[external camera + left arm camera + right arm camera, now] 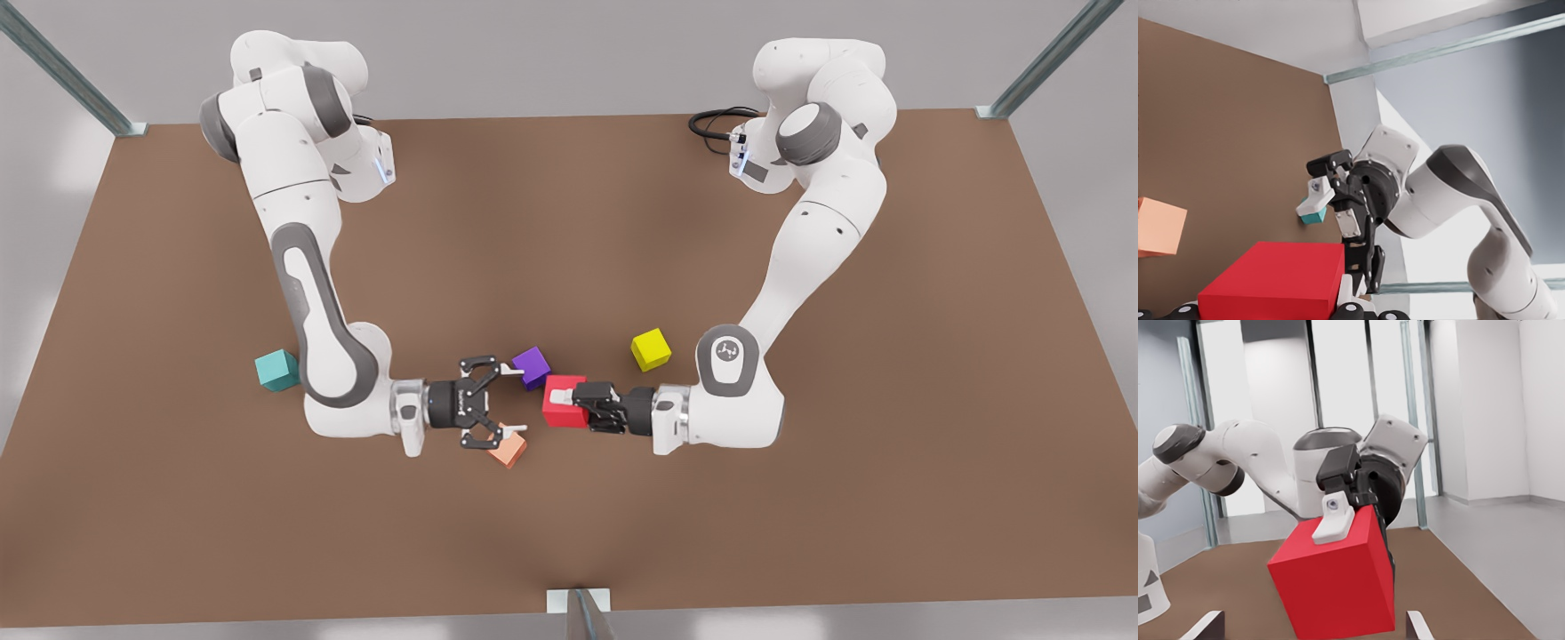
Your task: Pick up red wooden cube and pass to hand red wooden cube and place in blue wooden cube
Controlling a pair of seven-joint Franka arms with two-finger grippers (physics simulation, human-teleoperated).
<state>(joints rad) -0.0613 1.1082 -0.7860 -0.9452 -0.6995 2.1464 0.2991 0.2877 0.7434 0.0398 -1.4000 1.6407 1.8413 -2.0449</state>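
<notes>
The red wooden cube (555, 411) (1278, 280) (1338, 587) hangs above the table's middle. My left gripper (565, 404), on the arm at the front view's right, is shut on it; one white pad (1333, 520) lies on its face. Facing it, my right gripper (515, 398) (1338, 230), on the arm at the front view's left, is open. Its fingertips stand a short gap from the cube. The blue wooden cube (276, 370) (1315, 215), teal, rests on the table behind the right arm's wrist.
A purple cube (532, 366) lies just behind the right gripper's far finger. A salmon-orange cube (508, 451) (1158, 227) sits under its near finger. A yellow cube (651, 348) stands behind the left wrist. A black cable (711, 120) lies at the back edge.
</notes>
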